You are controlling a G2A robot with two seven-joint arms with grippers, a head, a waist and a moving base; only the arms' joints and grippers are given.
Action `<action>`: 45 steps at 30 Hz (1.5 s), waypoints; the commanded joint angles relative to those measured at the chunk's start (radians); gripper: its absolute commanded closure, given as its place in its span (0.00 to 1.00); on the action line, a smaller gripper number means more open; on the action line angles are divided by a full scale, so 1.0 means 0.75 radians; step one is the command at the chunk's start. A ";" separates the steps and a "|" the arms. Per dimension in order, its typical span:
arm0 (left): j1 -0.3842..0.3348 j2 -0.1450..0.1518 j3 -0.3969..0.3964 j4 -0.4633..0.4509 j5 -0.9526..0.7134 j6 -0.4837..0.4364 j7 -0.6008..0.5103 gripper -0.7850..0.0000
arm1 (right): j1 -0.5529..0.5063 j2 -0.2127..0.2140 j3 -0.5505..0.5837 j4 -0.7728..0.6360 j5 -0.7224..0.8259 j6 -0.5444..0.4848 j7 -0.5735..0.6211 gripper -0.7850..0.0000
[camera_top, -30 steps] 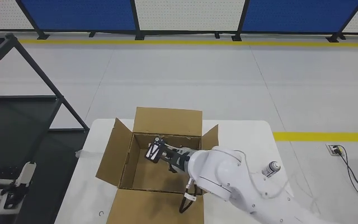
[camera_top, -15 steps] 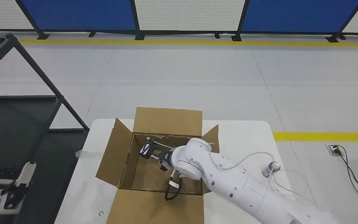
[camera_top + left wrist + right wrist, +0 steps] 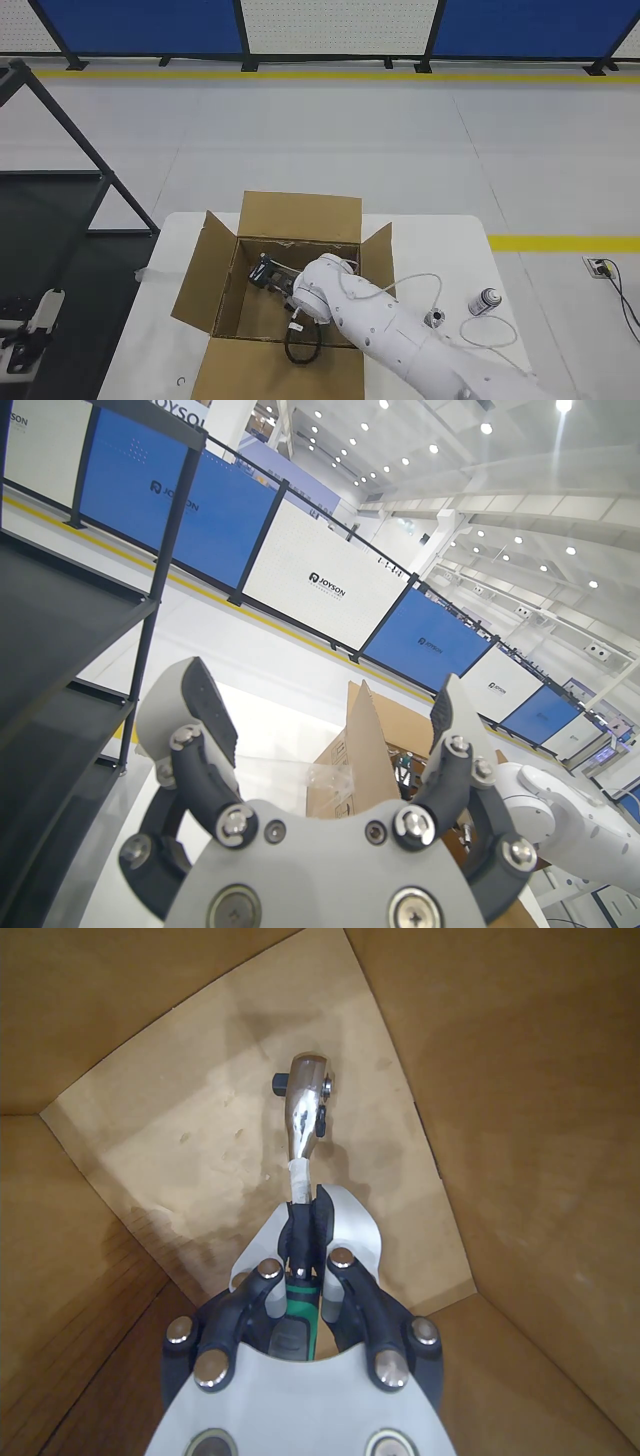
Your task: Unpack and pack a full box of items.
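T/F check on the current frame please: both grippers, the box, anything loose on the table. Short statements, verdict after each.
1. The right gripper is shut on a ratchet wrench inside the cardboard box. True.
2. The left gripper is shut on a tool. False: it is open and empty, and outside the box.
3. The box is closed. False: its flaps stand open, and the arm reaches in from above.
4. A small can stands on the table, outside the box. True.
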 commanded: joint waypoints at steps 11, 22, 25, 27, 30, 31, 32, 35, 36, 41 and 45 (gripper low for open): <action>0.000 0.000 0.000 0.000 0.000 0.000 0.000 0.00 | 0.014 -0.095 0.020 0.185 -0.021 -0.016 -0.012 0.62; 0.000 0.000 0.000 0.000 0.000 0.000 0.000 0.00 | 0.045 -0.029 0.137 -0.023 -0.095 -0.007 -0.078 0.63; 0.000 0.000 0.000 0.000 0.000 0.000 0.000 0.00 | 0.001 0.046 0.202 -0.232 -0.161 -0.004 -0.055 0.63; 0.000 0.000 0.000 0.000 0.000 0.000 0.000 0.00 | -0.056 0.110 0.265 -0.424 -0.234 0.022 -0.016 0.63; 0.000 0.000 0.000 0.000 0.000 0.000 0.000 0.00 | -0.201 0.225 0.410 -0.793 -0.381 0.065 0.094 0.63; 0.000 0.000 0.000 0.000 0.000 0.000 0.000 0.00 | -0.267 0.264 0.472 -0.931 -0.436 0.069 0.138 0.63; 0.000 0.000 0.000 0.000 0.000 0.000 0.000 0.00 | -0.342 0.301 0.538 -1.066 -0.489 0.065 0.185 0.62; 0.000 0.000 0.000 0.000 0.000 0.000 0.000 0.00 | -0.575 0.391 0.737 -1.427 -0.604 -0.013 0.285 0.64; 0.000 0.000 0.000 0.000 0.000 0.000 0.000 0.00 | -0.645 0.413 0.794 -1.523 -0.632 -0.046 0.301 0.64; 0.000 0.000 0.000 0.000 0.000 0.000 0.000 0.00 | -0.933 0.482 1.048 -1.862 -0.728 -0.120 0.296 0.63; 0.000 0.000 0.000 0.000 0.000 0.000 0.000 0.00 | -1.151 0.518 1.259 -2.056 -0.713 -0.171 0.231 0.62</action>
